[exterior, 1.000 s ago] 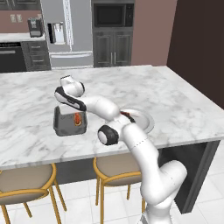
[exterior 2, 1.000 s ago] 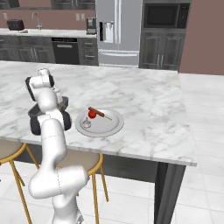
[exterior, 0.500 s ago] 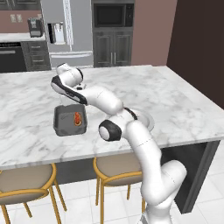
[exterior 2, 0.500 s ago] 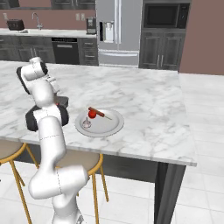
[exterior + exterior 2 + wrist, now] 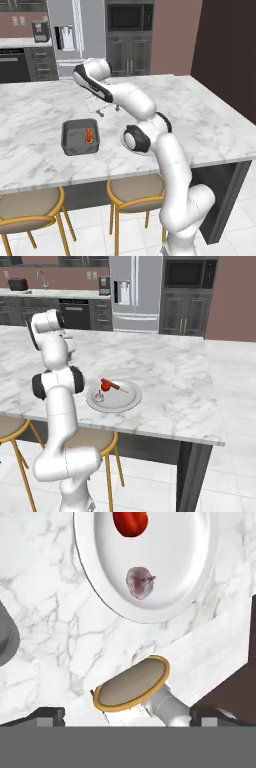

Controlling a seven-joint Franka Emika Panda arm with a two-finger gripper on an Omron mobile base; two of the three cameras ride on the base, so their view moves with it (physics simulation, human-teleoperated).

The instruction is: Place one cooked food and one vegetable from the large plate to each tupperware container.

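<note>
A grey tupperware container sits on the marble counter with a red-orange piece of food inside it. My gripper hangs open and empty above the counter, just right of and behind that tub. The large plate lies to the right near the counter's front edge. It carries a red tomato, a thin brown stick-shaped food and a pale purplish bulb. The hand view looks down on the plate with the tomato and bulb; my gripper shows its tips wide apart.
Round stools with gold frames stand under the counter's front edge; one stool is in the hand view. A grey tub corner is at the hand view's left. My own arm hides the tub from the right.
The gripper has lifted up out of the tub, leaving the red-orange food inside, and has swung right toward the plate. The plate's items have not moved.
</note>
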